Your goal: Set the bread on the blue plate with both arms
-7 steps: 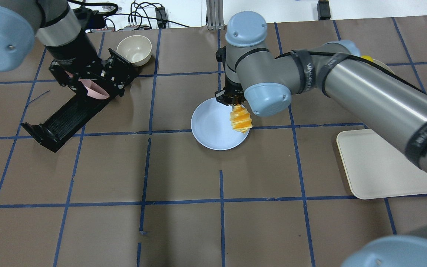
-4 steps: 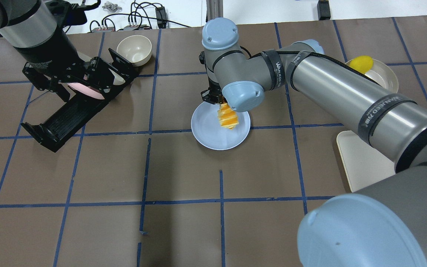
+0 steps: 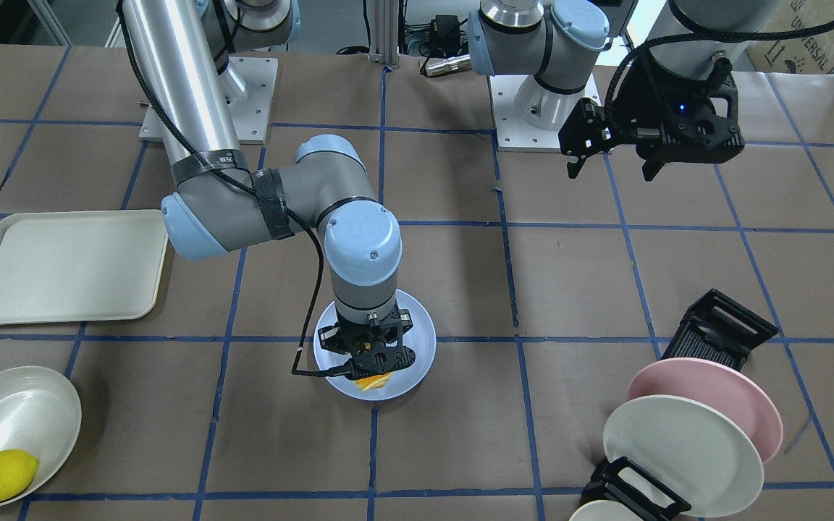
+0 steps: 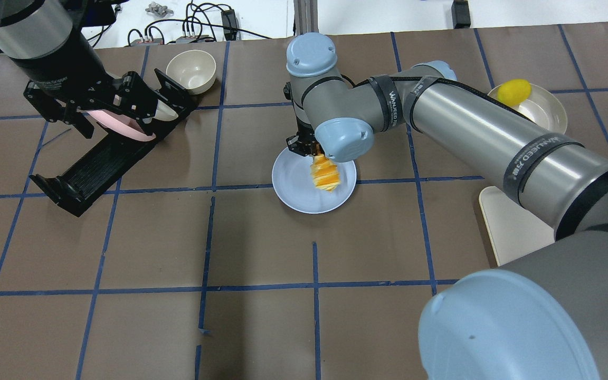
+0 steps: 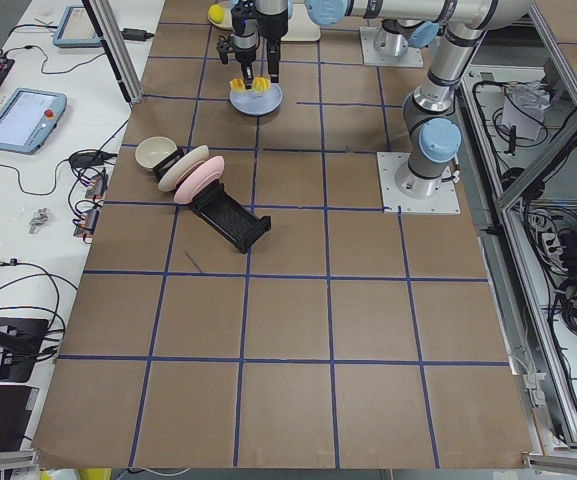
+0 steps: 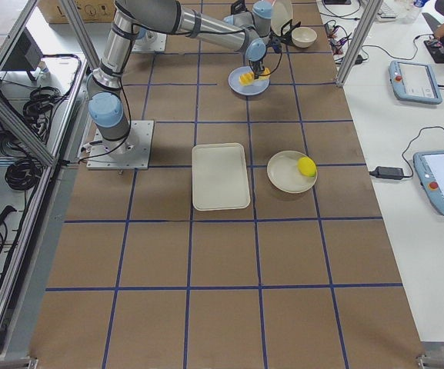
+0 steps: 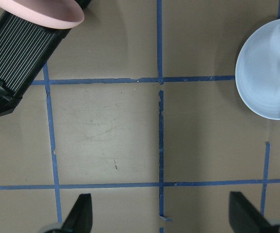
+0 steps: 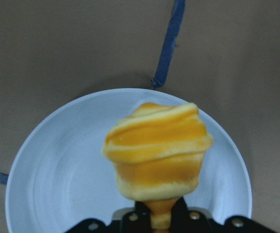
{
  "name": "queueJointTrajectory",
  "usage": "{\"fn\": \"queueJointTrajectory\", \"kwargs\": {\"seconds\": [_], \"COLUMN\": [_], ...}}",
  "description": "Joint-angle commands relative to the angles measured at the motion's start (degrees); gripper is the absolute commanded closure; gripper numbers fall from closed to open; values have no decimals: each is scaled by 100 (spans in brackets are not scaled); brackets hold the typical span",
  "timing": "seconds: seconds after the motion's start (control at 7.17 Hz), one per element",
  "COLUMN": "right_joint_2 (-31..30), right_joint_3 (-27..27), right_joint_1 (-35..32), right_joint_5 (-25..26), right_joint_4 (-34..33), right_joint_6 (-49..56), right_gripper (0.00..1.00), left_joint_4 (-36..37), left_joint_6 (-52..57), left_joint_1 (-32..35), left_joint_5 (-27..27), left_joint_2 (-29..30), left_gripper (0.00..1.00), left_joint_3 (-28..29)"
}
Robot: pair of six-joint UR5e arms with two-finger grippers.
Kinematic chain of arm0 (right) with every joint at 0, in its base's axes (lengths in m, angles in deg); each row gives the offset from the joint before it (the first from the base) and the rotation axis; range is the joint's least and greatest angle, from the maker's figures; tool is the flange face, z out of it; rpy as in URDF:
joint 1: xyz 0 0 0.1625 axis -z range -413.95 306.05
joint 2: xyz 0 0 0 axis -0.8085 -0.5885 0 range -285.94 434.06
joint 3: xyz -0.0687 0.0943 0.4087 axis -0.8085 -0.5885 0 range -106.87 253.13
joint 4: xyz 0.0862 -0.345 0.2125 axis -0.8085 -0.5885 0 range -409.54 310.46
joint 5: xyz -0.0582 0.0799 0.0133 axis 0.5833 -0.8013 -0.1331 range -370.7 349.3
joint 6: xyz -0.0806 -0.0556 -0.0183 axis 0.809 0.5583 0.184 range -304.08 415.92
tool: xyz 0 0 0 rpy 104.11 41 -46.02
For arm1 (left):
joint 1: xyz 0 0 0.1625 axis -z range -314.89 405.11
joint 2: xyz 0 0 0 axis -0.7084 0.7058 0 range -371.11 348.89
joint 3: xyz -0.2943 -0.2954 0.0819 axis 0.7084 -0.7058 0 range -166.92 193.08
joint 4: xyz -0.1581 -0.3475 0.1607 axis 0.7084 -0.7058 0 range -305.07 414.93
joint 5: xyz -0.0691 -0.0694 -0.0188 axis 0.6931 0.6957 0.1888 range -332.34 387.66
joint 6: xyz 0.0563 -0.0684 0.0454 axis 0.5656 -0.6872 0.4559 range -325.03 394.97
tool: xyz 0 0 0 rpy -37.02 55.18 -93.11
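- While the right tool (image 4: 306,148) pinches the bread (image 4: 325,173) around its middle, the striped loaf hangs tilted over the blue plate (image 4: 296,184), toward its right half in the overhead view.
- Seen from the right wrist, one end of the loaf sits near the far rim of the blue plate. Whether it touches the blue plate cannot be told.
- Your left tool (image 3: 612,163) is spread wide and empty. It hangs well apart from the blue plate, on the side of the rack (image 3: 717,329) that holds the pink plate (image 3: 721,380).
- Risk one: if you let go while the loaf stands on end, it will likely topple. It looks long next to the blue plate, so it could roll over the shallow rim onto the surface.
- Risk two: if you let go from too high, the light toy may bounce off.
- Risk three: if you push down too far, the loaf's end could shove the blue plate sideways or tip its edge.
- Risk four: the grip is only around the loaf's middle, so a quick wrist turn might swing the loaf loose.
- Risk five: a low sweep of the left tool past the rack might clip the pink plate.
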Motion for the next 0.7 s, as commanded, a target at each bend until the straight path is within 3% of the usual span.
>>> {"fn": "queueJointTrajectory", "kwargs": {"seconds": [0.0, 0.56], "right_joint_2": [43, -17], "right_joint_3": [2, -77], "right_joint_1": [-2, 33], "right_joint_5": [-26, 1], "right_joint_4": [10, 149], "right_joint_6": [19, 27], "right_gripper": [1, 0], "left_joint_4": [7, 16], "left_joint_6": [-105, -96], "left_joint_1": [5, 5], "left_joint_5": [6, 15], "left_joint_2": [14, 14], "left_gripper": [0, 0], "left_joint_3": [15, 6]}}
